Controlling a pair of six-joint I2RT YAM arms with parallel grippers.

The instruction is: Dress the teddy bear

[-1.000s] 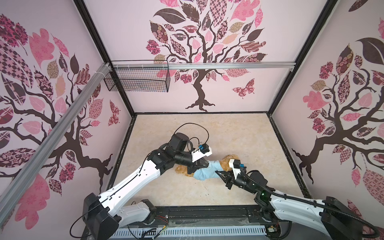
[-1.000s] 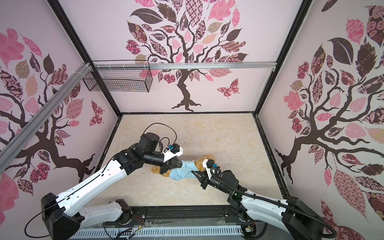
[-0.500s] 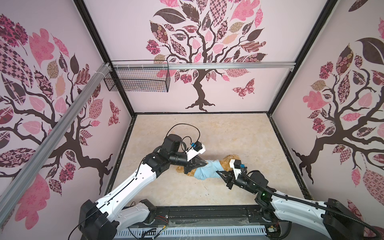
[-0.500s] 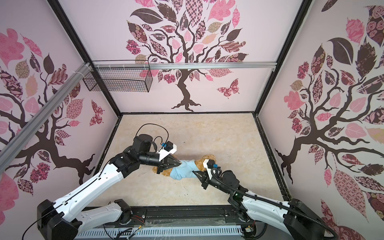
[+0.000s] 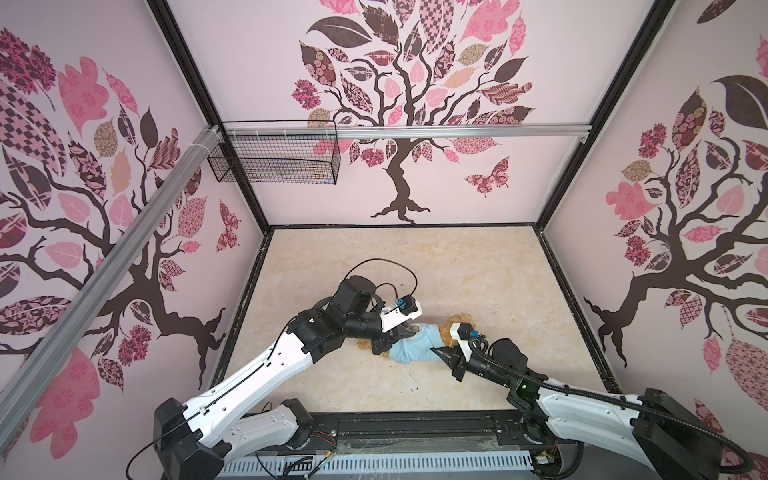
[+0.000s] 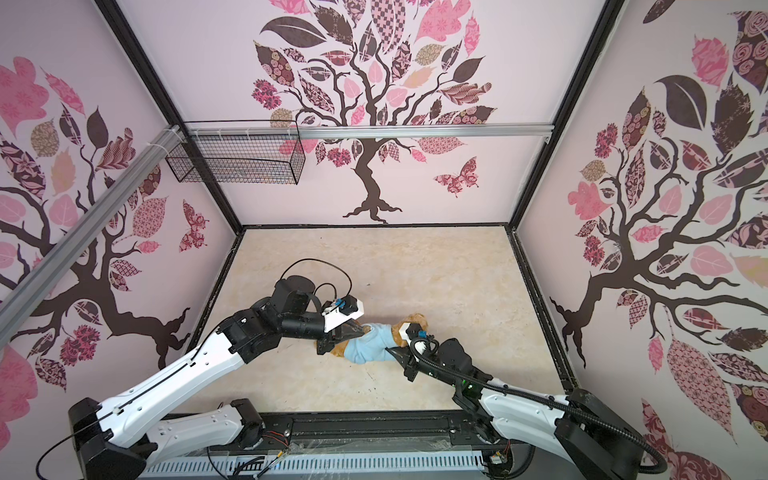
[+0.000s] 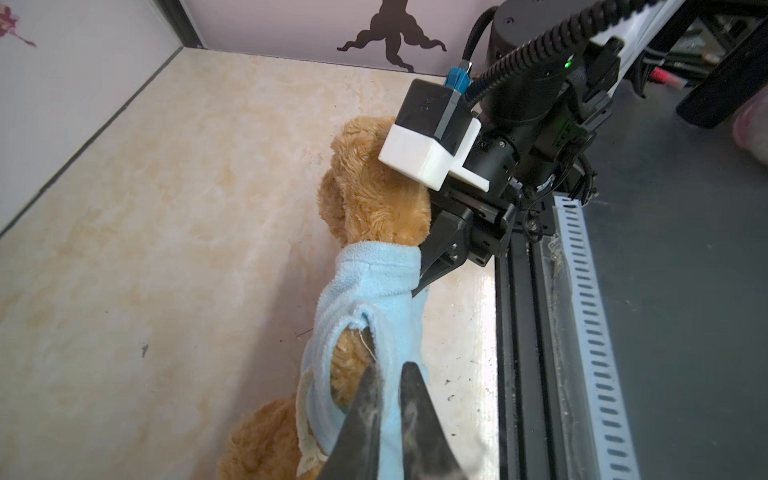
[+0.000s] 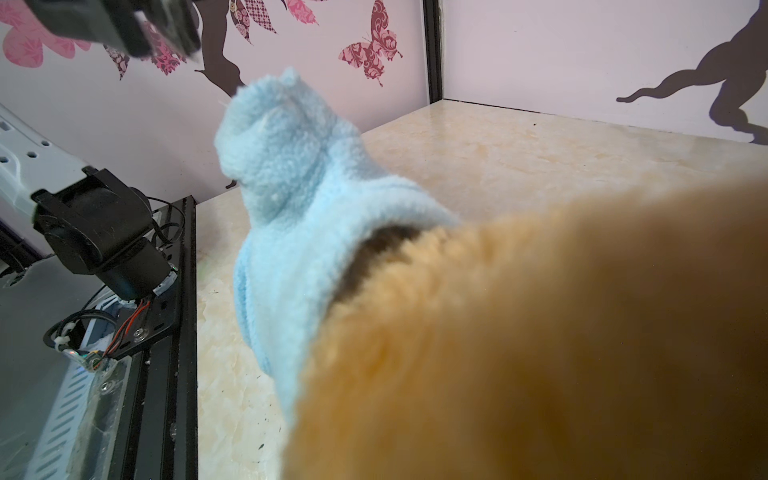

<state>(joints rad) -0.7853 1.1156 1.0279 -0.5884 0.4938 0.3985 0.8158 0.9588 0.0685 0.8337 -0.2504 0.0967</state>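
Pinching the shirt, the right end effector faces the narrow left end effector across the teddy bear.

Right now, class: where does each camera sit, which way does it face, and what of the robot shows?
Top views: high at the front, looking down; left arm, right arm, left gripper, right gripper, bear.
Left wrist: on the left arm, looking along its fingers at shirt, bear, right gripper.
Right wrist: on the right arm, close against the bear, facing the left arm's base; own fingers unseen.
Shared: both wrist views show bear and shirt.
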